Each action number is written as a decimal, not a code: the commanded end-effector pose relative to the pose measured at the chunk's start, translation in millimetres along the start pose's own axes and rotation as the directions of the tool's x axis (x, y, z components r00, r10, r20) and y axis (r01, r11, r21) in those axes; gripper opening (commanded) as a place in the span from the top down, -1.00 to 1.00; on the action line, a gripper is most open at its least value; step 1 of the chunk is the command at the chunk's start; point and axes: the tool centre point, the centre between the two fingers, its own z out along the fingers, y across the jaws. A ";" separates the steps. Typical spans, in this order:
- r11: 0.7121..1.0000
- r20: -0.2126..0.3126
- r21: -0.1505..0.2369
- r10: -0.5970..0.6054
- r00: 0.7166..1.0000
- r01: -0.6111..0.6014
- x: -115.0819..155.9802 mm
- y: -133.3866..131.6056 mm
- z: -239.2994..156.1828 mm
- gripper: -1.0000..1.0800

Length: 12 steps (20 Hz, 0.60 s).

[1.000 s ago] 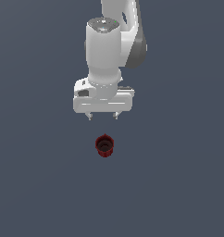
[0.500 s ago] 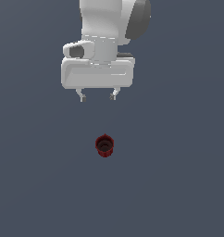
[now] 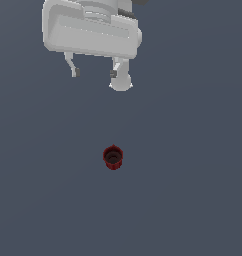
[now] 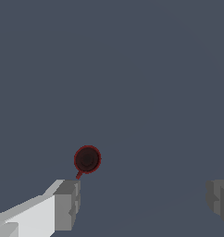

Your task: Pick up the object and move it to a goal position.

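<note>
A small dark red cup-like cylinder with a faceted rim and a dark hollow inside [image 3: 113,157] stands upright on a flat, plain slate-grey surface [image 3: 193,200], a little below the middle of the exterior view. Nothing else rests on that surface near it — the ground around the cup is bare grey on every side.

The white, blocky gripper of the robot arm [image 3: 94,73] hangs in the upper part of the exterior view, well above the cup and apart from it. Its two short fingers [image 3: 74,70] with dark grey pads point downward, and the jaws stand wide, with nothing between them. A rounded white part of the arm shows just behind the finger on the exterior view's right.

In the wrist view the cup [image 4: 87,159] is seen from above as a dark round opening with a thin red rim — it lies close to one grey fingertip [image 4: 67,204], while the other fingertip [image 4: 219,198] sits far across the frame. The gap between the fingertips holds only grey floor; the cup is not inside it. Nothing blocks the space between gripper and cup.
</note>
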 end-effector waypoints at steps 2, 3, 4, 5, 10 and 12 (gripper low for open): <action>0.998 -0.051 -0.006 -0.057 0.997 0.056 0.7 12.0 -24.6 -1.00; 0.997 -0.065 -0.006 -0.072 0.995 0.071 0.4 15.5 -30.6 -1.00; 0.996 -0.079 -0.007 -0.086 0.993 0.086 -0.1 18.9 -36.2 -1.00; 0.995 -0.093 -0.007 -0.101 0.991 0.101 -0.7 22.3 -41.4 -1.00; 0.985 -0.157 -0.004 -0.169 0.973 0.170 -6.7 39.3 -60.0 -1.00; 0.980 -0.182 0.000 -0.194 0.964 0.197 -10.0 45.8 -63.8 -1.00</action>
